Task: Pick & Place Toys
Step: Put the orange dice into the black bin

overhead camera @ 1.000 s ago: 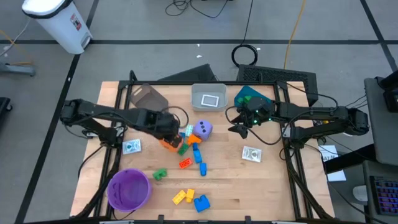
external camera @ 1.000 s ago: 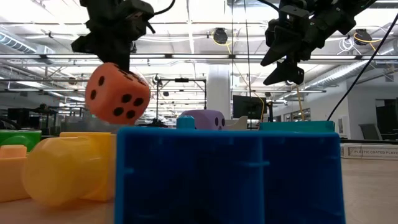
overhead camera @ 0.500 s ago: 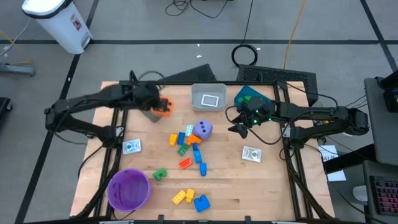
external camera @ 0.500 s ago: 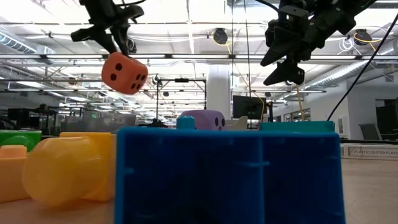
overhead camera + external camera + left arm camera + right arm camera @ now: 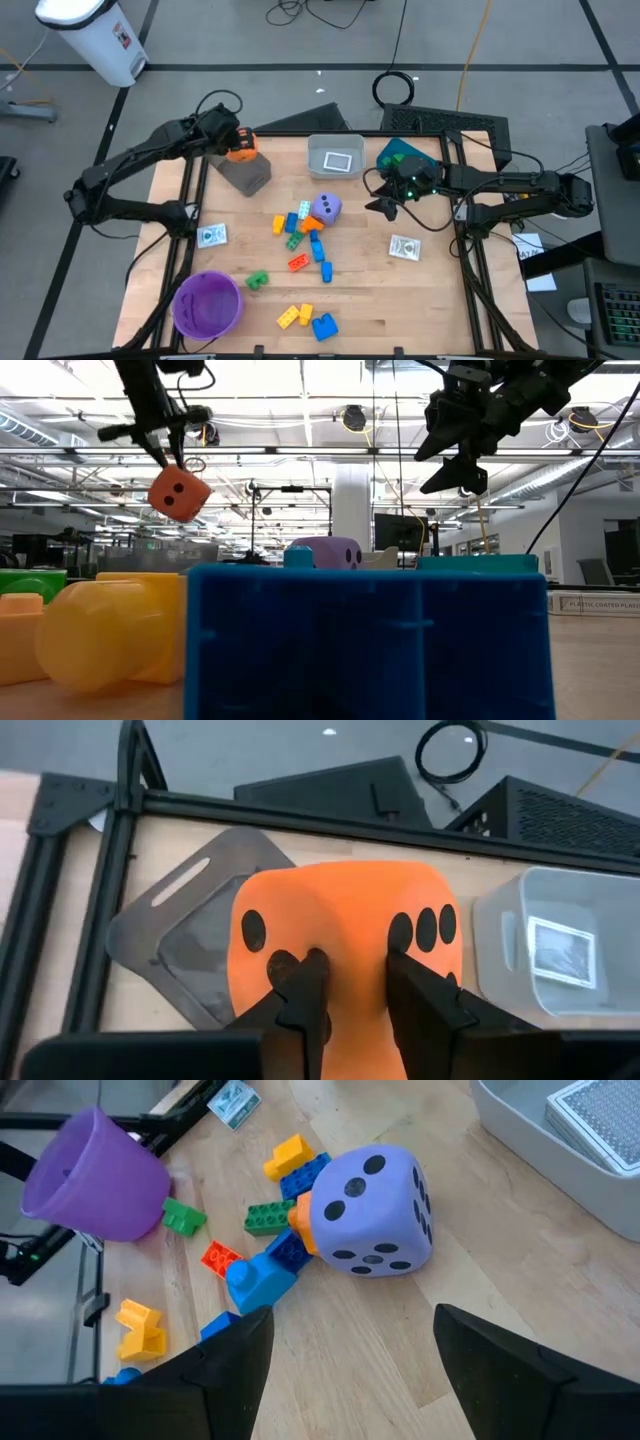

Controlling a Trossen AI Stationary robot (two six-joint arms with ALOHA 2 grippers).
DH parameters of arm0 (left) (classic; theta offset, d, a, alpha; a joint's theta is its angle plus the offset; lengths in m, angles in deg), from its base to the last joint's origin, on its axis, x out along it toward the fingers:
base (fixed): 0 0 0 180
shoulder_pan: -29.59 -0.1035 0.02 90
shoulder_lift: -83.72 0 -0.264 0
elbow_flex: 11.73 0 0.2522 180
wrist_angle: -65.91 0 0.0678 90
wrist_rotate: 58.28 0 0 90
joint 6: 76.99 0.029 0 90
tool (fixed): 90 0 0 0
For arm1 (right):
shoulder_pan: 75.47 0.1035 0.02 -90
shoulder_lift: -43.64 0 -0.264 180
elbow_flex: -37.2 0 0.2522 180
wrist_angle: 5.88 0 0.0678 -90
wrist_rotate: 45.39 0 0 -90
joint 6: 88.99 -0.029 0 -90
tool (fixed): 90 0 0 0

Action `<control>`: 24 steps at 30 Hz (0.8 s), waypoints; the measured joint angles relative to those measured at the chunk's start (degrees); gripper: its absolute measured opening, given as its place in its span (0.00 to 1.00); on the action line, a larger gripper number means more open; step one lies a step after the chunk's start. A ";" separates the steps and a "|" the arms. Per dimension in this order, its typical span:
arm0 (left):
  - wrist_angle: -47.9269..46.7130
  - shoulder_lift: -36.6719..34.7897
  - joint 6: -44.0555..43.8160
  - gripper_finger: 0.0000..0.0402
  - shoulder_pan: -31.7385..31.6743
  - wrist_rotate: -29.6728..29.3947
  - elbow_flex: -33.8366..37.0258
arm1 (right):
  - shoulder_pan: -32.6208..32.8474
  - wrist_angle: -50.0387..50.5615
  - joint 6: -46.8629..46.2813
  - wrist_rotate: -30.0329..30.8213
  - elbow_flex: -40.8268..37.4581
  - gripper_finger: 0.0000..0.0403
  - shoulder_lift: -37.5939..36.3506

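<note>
My left gripper point(image 5: 236, 146) is shut on a large orange dotted die point(image 5: 241, 152) at the far left of the table, above a dark grey bin point(image 5: 247, 175). The die also shows in the low view point(image 5: 179, 492). My right gripper point(image 5: 384, 206) hangs open and empty above the table, to the right of the purple die point(image 5: 326, 208). The purple die point(image 5: 372, 1210) rests on the wood against a cluster of small bricks point(image 5: 300, 235). More bricks lie near the front: green point(image 5: 257, 281), yellow point(image 5: 294, 316) and blue point(image 5: 324, 326). My left gripper pinches the orange die at its upper part point(image 5: 350, 955) between its two fingers point(image 5: 302, 988), which stand close together on the dotted surface. The fingers come from above, pointing down. The die hangs tilted below them point(image 5: 179, 492), lifted clear, over the grey bin point(image 5: 185, 935).
A whitish bin point(image 5: 335, 158) holding a card stands at the far middle, with a teal bin point(image 5: 400, 155) to its right. A purple bowl point(image 5: 208, 303) is at the front left. Flat cards lie at the left point(image 5: 211, 235) and right point(image 5: 405, 246). Black frame rails run along the table's edges.
My left gripper has gone from the brick cluster at mid-table up and toward the far left, carrying the orange die. The die is now lifted clear above the grey bin. My right gripper has kept still.
</note>
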 joint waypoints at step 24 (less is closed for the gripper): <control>16.80 -11.15 -0.47 0.24 -11.07 6.55 18.57 | -0.01 -1.69 -3.06 3.22 0.01 0.66 -0.01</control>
